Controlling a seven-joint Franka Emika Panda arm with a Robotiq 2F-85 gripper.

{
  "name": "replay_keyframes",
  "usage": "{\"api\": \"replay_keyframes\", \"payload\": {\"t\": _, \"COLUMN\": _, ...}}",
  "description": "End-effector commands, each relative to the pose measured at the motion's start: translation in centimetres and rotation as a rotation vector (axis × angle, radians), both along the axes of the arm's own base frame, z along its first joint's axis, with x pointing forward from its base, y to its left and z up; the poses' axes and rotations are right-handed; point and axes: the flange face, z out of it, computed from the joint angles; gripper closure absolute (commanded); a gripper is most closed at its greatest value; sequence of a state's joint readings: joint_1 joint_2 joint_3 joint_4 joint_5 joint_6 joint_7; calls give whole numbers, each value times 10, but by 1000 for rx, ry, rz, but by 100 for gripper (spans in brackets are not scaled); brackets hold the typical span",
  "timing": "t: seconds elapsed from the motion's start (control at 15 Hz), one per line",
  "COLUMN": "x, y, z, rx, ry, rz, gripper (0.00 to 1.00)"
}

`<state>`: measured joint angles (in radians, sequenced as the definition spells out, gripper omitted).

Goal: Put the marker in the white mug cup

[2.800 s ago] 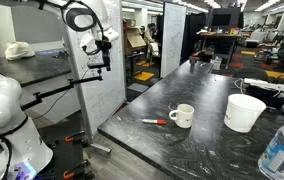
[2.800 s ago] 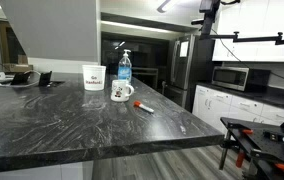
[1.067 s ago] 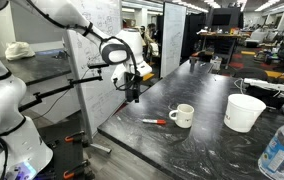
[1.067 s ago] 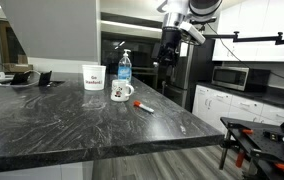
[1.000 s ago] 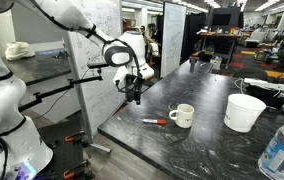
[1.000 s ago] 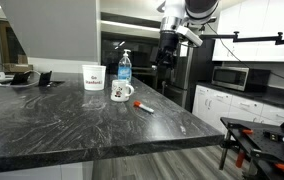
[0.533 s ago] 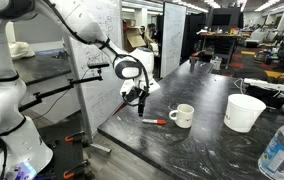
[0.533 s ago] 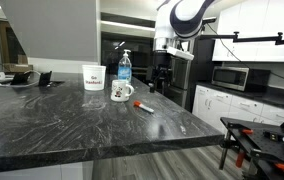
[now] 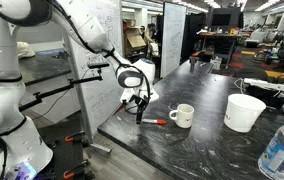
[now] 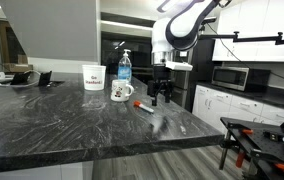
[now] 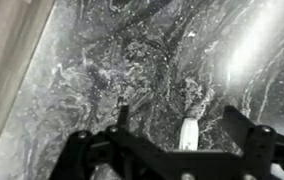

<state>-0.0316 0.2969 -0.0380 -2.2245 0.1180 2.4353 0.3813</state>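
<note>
Both exterior views face the countertop [image 9: 207, 150] [image 10: 62, 120] from opposite sides; wrist view looks down.

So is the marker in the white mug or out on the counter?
Out. The marker lies flat on the dark countertop beside the white mug, not inside it.

The arm [image 9: 90, 34] sweeps down in a long arc, and its wrist is turned so that the gripper [image 9: 138, 110] points downward. The gripper hangs near the white mug cup [image 9: 182, 116], on its handle side and apart from it. In the wrist view, the two dark fingers [image 11: 123, 112] stand spread wide with the marker's white end showing between them.
</note>
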Motion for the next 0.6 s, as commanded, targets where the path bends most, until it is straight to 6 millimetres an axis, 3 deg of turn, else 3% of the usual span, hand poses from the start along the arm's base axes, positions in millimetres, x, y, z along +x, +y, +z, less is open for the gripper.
{"api": "replay_keyframes", "payload": {"t": 0.0, "x": 12, "y": -3, "z": -5, "rx": -28, "ry": -17, "rz": -25, "gripper": 0}}
{"api": "replay_keyframes", "payload": {"t": 0.33, "x": 30, "y": -7, "z": -12, "rx": -34, "ry": -17, "rz": -25, "gripper": 1}}
{"api": "replay_keyframes", "payload": {"t": 0.47, "x": 34, "y": -5, "z": -16, "rx": -38, "ry": -11, "rz": -17, "gripper": 11}}
{"api": "replay_keyframes", "payload": {"t": 0.53, "x": 36, "y": -4, "z": -18, "rx": -40, "ry": -9, "rz": -14, "gripper": 29}}
